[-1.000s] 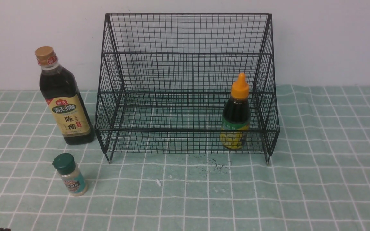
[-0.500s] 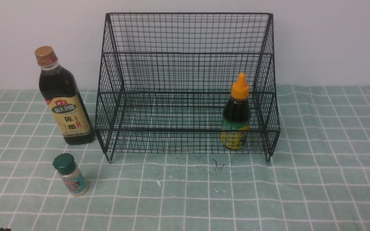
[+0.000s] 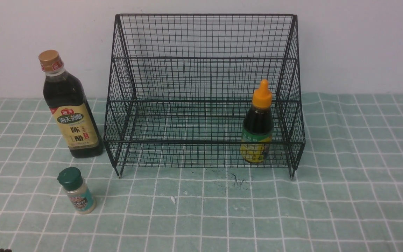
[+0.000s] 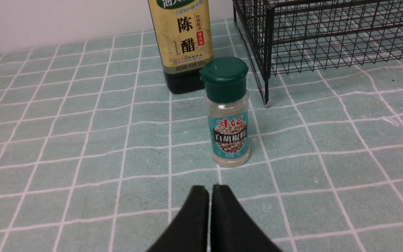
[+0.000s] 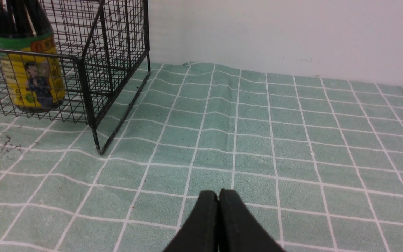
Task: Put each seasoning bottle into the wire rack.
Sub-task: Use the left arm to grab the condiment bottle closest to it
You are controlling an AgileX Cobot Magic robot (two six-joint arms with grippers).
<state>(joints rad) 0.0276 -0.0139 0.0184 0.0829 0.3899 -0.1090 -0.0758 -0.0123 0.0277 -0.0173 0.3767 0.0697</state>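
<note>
The black wire rack (image 3: 201,57) stands against the wall. The orange-capped bottle (image 3: 257,124) with a yellow-green label stands upright in the lower tier at its right end; it also shows in the right wrist view (image 5: 28,70). The tall dark bottle with a gold cap (image 3: 69,108) stands on the cloth left of the rack. The small green-capped shaker (image 3: 76,190) stands in front of it. In the left wrist view my left gripper (image 4: 210,190) is shut and empty, just short of the shaker (image 4: 227,112). My right gripper (image 5: 218,195) is shut and empty over bare cloth, right of the rack.
A green checked cloth (image 3: 345,196) covers the table, with a white wall behind. A small white scrap (image 3: 172,200) and dark specks (image 3: 236,181) lie in front of the rack. The cloth is wrinkled near the rack's right foot (image 5: 98,151).
</note>
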